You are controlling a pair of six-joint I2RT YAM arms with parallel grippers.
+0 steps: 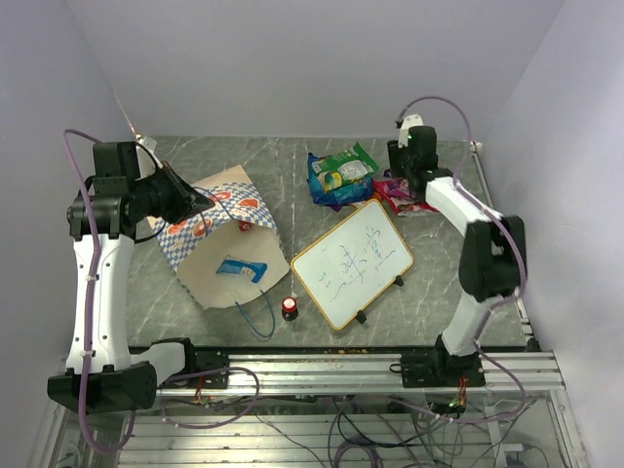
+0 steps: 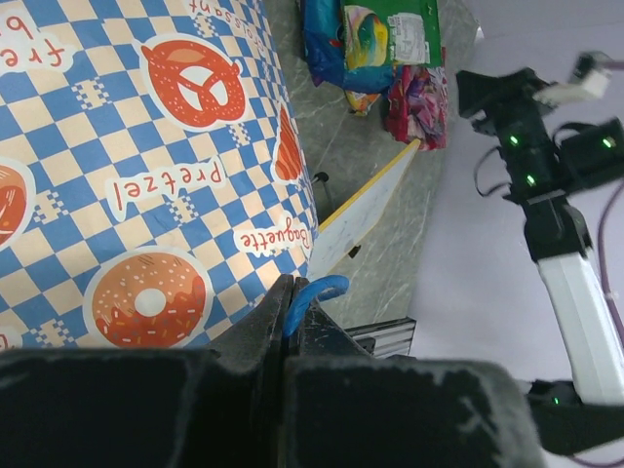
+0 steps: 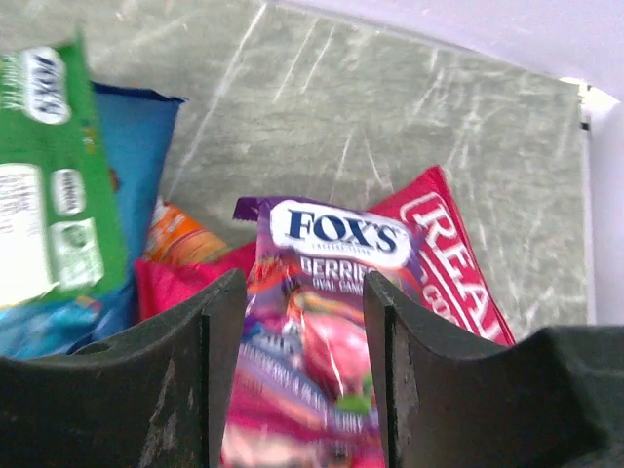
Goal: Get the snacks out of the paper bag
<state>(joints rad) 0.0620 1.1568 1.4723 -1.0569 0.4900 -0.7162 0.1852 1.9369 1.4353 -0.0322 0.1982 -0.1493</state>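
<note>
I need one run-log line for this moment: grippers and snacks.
left gripper: shut on bag cord | right gripper: open above purple packet | other packets: some on table, some still in bag

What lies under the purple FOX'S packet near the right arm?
A red packet with white letters shows beneath the purple FOX'S packet, sticking out at its right side. Whatever else lies below the purple packet is covered by it.
</note>
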